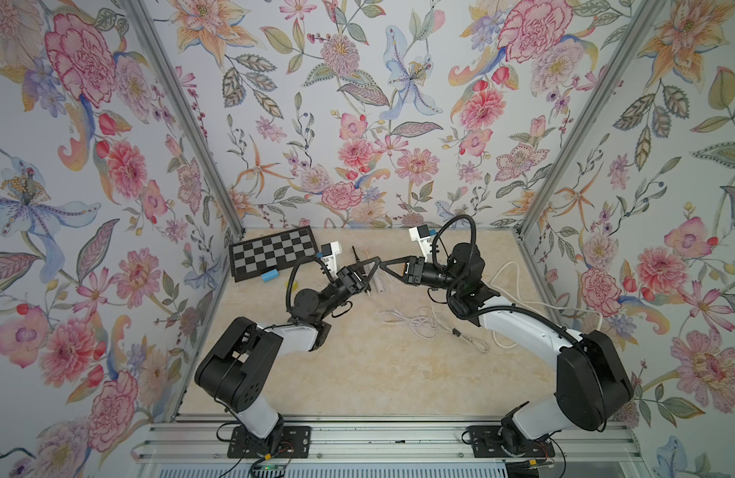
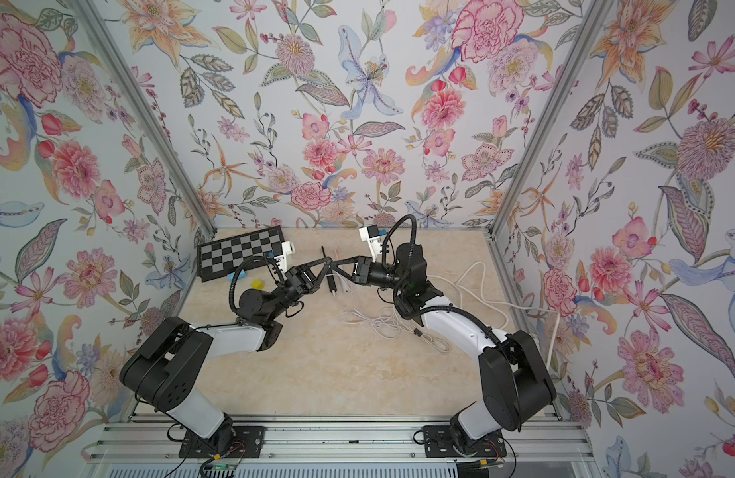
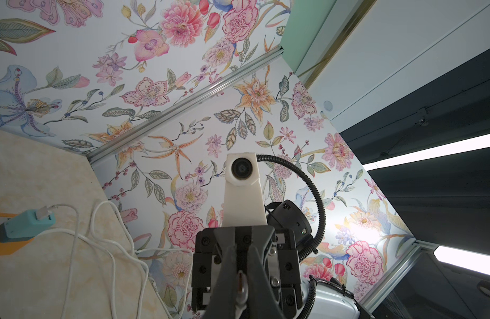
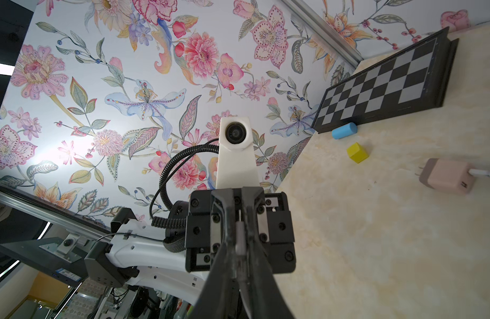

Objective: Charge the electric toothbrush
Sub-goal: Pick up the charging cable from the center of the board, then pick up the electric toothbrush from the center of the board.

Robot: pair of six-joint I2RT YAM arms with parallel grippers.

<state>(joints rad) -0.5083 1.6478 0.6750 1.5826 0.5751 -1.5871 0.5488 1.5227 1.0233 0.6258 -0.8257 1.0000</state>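
Observation:
Over the middle of the table my left gripper point(image 1: 375, 262) and right gripper point(image 1: 382, 265) meet tip to tip. In the left wrist view, the left gripper point(image 3: 240, 265) is shut on a small white cable plug point(image 3: 241, 285) with a metal end. The right gripper point(image 4: 239, 221) is still partly open around a slim white piece point(image 4: 240, 240) that looks like the same plug. A dark, slim toothbrush point(image 1: 356, 254) lies on the table under the fingertips, partly hidden by them. The thin white charging cable point(image 1: 419, 323) lies in a loose pile by the right arm.
A chessboard point(image 1: 272, 254) lies at the back left, with a blue cylinder point(image 1: 270, 275) and a yellow cube point(image 2: 257, 284) beside it. A pink adapter point(image 4: 445, 176) rests on the table. A teal charger point(image 3: 25, 225) with a thick white cord point(image 1: 519, 289) sits at the right.

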